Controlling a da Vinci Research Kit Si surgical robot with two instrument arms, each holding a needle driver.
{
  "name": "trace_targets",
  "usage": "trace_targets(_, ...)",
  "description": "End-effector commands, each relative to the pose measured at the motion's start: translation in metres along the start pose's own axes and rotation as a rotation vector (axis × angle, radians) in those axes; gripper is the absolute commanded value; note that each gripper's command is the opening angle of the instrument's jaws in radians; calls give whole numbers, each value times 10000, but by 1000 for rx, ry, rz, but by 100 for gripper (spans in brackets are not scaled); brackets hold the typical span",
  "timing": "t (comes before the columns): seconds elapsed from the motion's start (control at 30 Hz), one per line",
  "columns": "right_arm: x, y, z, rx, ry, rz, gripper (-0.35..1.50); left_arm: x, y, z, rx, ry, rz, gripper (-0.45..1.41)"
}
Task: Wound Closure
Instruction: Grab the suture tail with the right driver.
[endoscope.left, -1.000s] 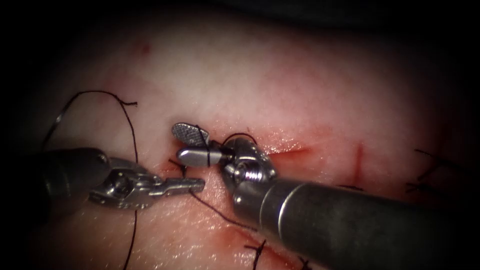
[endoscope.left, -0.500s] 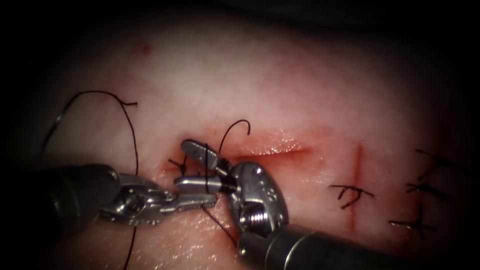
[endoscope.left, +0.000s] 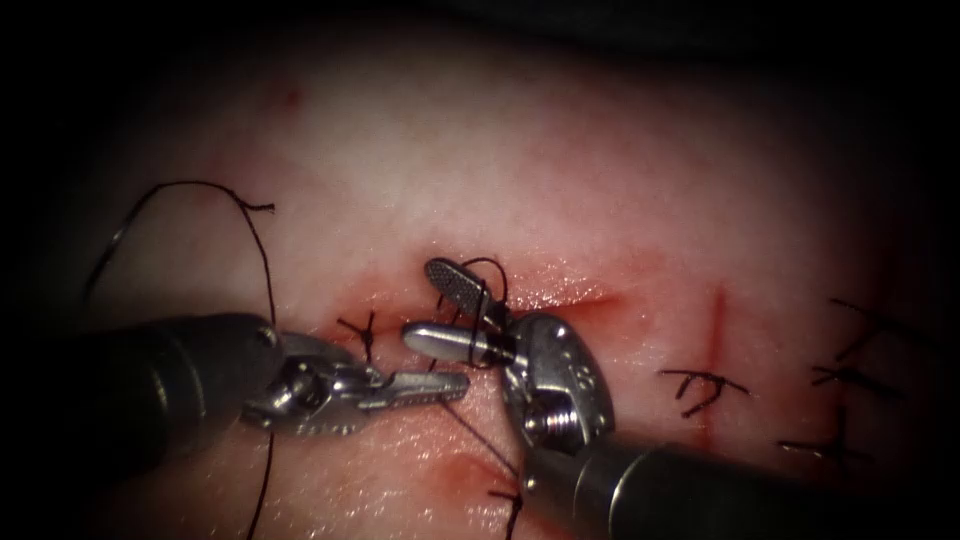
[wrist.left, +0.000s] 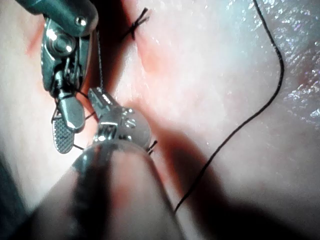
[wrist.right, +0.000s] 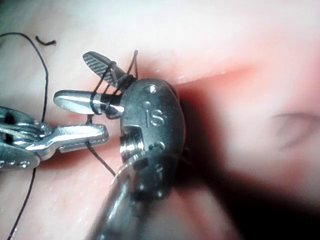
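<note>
Your right tool (endoscope.left: 445, 305) comes in from the lower right of the endoscope frame, jaws spread apart, gripping nothing. Thread (endoscope.left: 268, 290) is wound around both spread jaws close to the hinge; the right wrist view shows the same wraps (wrist.right: 107, 82) crossing both jaws.

Your left tool (endoscope.left: 440, 385) enters from the left edge, jaws clenched, tip sitting just below the right tool's lower jaw. From the closed tip a strand runs down and right toward the bottom centre, so it looks clamped on the thread; the exact pinch point is too small to confirm. In the left wrist view the left tool's tip sits beside the base of the right tool's jaws, thread between them.

Needle: can't pick it out; a thin curved arc at centre-left of the endoscope frame may be part of it, can't tell.

The free thread end loops up through the upper left and drops along the left tool's wrist to the bottom edge.

Tissue (endoscope.left: 560, 170): the cut (endoscope.left: 560, 298) runs horizontally right of the jaws, with red fluid (endoscope.left: 470, 470) along it and below. Tied stitches with cut ends (endoscope.left: 700, 385) sit centre-right.
</note>
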Motion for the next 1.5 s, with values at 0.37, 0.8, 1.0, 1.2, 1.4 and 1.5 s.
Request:
trace_targets(0.37, -35, 21, -32, -25, -59, 12, 108, 1, 7, 10, -31, 10, 10, -45)
trace_targets(0.8, -32, 43, -64, -122, -39, 77, 106, -5, -4, 34, -70, 12, -2, -45)
trace_targets(1.0, -37, 61, -51, -207, -70, 172, 101, -4, -7, 42, -80, 19, -2, -45)
trace_targets(1.2, -67, 73, -52, -213, -184, 174, 94, -6, -10, 40, -85, 27, -3, -45)
trace_targets(1.4, -57, 71, -42, -231, -137, 179, 96, -6, -11, 42, -90, 28, -4, -45)
trace_targets(1.5, -48, 66, -27, -217, -70, 190, 98, -5, -11, 42, -90, 30, -4, -45)
